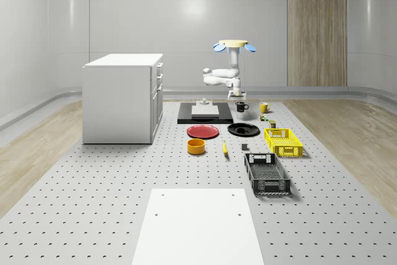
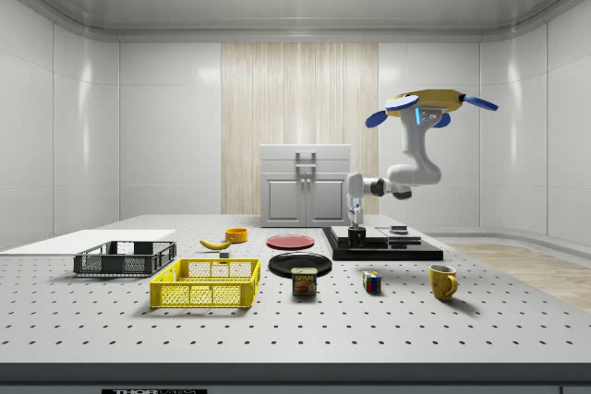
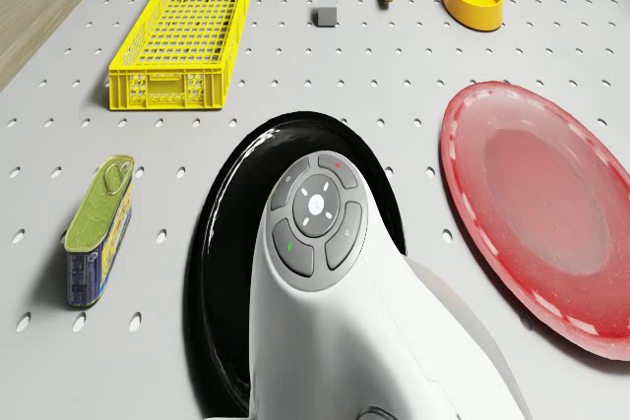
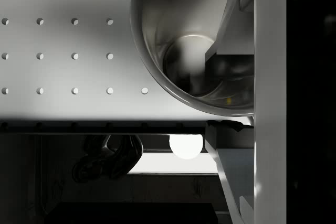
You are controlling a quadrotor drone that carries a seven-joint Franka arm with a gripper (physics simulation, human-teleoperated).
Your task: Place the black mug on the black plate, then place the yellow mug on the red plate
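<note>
Whole-scene view: drone point(image 1: 234, 45) hovers above the far part of the perforated table point(image 1: 93, 203), its white arm point(image 1: 222, 77) reaching down so that the gripper point(image 1: 239, 97) sits right at the top of the black mug point(image 1: 240, 107). That mug stands on the table just right of a black slab point(image 1: 205, 113), beyond the black plate point(image 1: 243, 130) and not on it. Yellow mug point(image 1: 263, 107) stands to the right of the black mug, apart from it. Red plate point(image 1: 203, 131) lies left of the black plate; an orange bowl point(image 1: 196, 146) is nearer the camera, with a yellow basket point(image 1: 283, 141) and a black basket point(image 1: 267, 174) on the right. White cabinet point(image 1: 123, 97) on the left. Side view: drone hovers high, gripper down on the black mug beside the slab; yellow mug near, at the side view's right; a can point(image 2: 304, 281) and a coloured cube point(image 2: 371, 281) in front. Drone view: arm's wrist over the black plate, red plate beside it, can and yellow basket on the other side. Wrist view: mug's rim and hollow close under the camera, one finger point(image 4: 231, 19) inside the rim, the other outside; whether they pinch the wall I cannot tell.
</note>
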